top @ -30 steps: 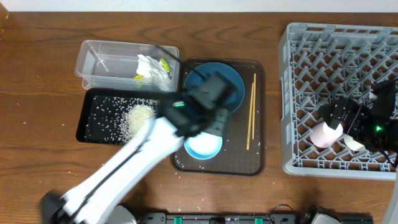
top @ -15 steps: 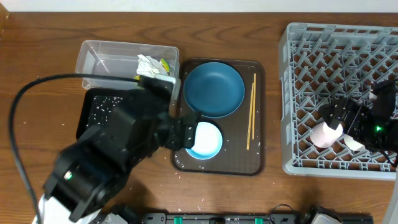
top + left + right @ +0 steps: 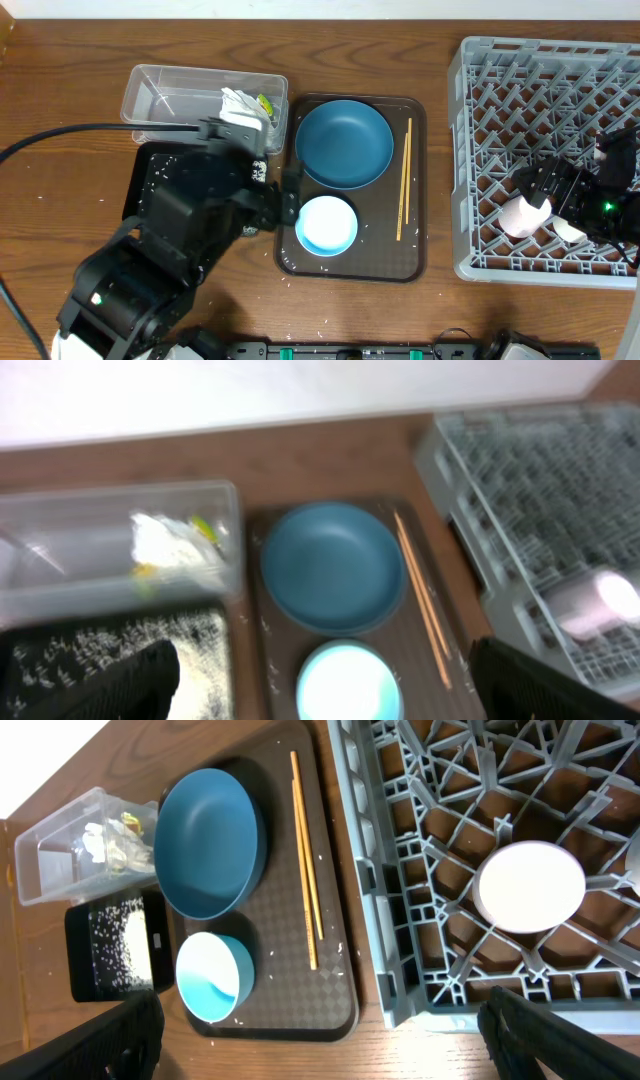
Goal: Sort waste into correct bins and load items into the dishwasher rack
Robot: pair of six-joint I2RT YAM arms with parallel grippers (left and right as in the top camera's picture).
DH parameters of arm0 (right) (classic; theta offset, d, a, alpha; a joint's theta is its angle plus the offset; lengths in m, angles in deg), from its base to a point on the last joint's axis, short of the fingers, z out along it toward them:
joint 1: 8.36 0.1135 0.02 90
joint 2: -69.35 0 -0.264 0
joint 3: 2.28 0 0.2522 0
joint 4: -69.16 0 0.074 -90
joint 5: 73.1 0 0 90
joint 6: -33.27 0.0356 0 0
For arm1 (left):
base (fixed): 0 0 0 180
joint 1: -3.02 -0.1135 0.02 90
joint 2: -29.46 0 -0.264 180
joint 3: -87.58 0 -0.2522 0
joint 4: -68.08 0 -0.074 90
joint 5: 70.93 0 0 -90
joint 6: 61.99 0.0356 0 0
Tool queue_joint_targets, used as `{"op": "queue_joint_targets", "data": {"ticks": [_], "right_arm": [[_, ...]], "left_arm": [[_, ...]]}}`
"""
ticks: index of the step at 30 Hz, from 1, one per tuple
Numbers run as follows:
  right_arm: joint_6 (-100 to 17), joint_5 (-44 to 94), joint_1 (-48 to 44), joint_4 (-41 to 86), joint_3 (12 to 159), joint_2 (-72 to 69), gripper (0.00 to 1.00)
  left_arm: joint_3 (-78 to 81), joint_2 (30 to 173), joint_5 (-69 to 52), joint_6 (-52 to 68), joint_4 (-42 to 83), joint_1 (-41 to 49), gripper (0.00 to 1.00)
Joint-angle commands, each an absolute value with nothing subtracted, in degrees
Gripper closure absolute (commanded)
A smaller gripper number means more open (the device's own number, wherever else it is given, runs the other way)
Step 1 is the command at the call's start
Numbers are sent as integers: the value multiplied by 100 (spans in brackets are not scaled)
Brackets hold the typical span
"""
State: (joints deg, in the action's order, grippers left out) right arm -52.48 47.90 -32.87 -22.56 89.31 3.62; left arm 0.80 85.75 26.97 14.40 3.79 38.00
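Note:
The blue bowl [image 3: 345,143], white bowl [image 3: 327,224] and chopsticks [image 3: 404,180] lie on the dark brown serving tray [image 3: 415,262]. The clear tub [image 3: 165,100] holds the tissue [image 3: 243,108] and the yellow wrapper [image 3: 265,102]. The black tray [image 3: 150,172] holds rice [image 3: 195,660] and is mostly hidden under my left arm. My left gripper [image 3: 285,197] is open and empty, high above the table. The pink cup [image 3: 520,216] lies in the dishwasher rack [image 3: 470,150]. My right gripper [image 3: 540,188] is open above the rack, by the pink cup [image 3: 530,885].
A small white object [image 3: 571,232] lies in the rack beside the pink cup, partly under my right arm. Loose rice grains are scattered on the wooden table [image 3: 60,190] around the black tray and in front of the brown tray. A black cable [image 3: 60,135] runs across the left side.
My left arm has pulled back from over the blue bowl, up and to the left, uncovering both bowls and covering the black tray. The right arm has not moved.

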Motion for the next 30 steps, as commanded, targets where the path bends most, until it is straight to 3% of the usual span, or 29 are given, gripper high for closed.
{"op": "queue_joint_targets", "data": {"ticks": [1, 10, 30], "right_arm": [[-5339, 4773, -3255, -2240, 8942, 386, 1], [-5341, 4773, -3255, -2240, 8942, 386, 1], [-5339, 4773, -3255, -2240, 8942, 386, 1]], "left_arm": [[-469, 8103, 2847, 1799, 812, 3334, 5], [-2847, 6460, 1798, 2120, 2740, 1903, 4], [-6729, 3288, 1798, 2135, 4434, 1802, 4]]}}
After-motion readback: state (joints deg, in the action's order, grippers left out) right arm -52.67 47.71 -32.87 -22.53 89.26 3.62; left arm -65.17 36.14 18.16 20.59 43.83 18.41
